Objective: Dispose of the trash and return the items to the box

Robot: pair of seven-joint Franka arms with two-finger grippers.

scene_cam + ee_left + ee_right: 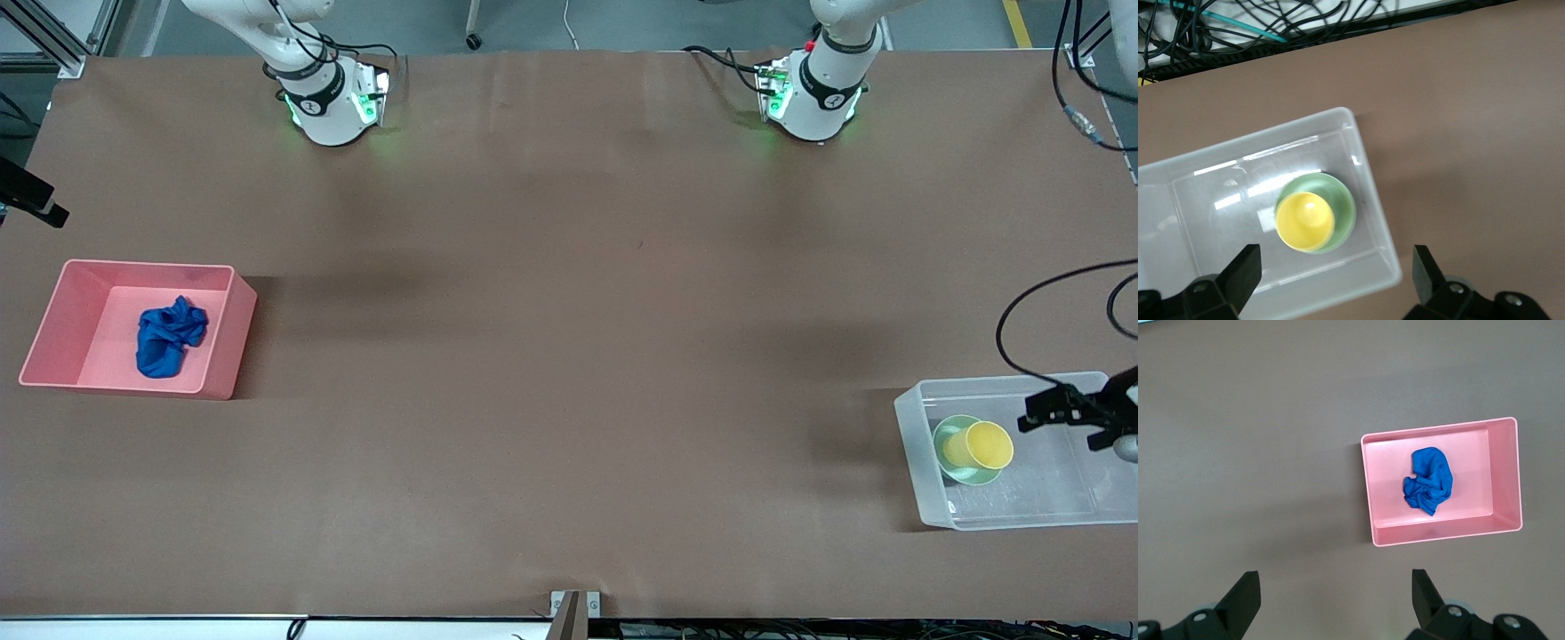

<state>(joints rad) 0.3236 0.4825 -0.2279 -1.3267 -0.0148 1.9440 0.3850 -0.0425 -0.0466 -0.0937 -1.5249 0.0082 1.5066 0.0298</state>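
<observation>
- As far as can be judged from how things lie, both halves of the task appear finished: nearest the front camera, at the left arm's end of the table, the large clear translucent plastic tub (925, 462) holds the shallow mint-green bowl (949, 469), and the small yellow plastic cup (978, 446) is nested in that bowl.
- Over that tub the left gripper (1049, 416) is held in the air, its fingers spread wide and nothing gripped between them.
- Farther from the camera, at the right arm's end, the crumpled deep blue cloth wad (169, 336) is seen lying inside the opaque pink rectangular bin (53, 324).
- High over the brown table (1258, 440) beside that bin, the right gripper (1337, 597) is shown with fingers apart and empty.
- Nothing is seen left on the table to be sorted; only withdrawal of the arms seems to be left.
</observation>
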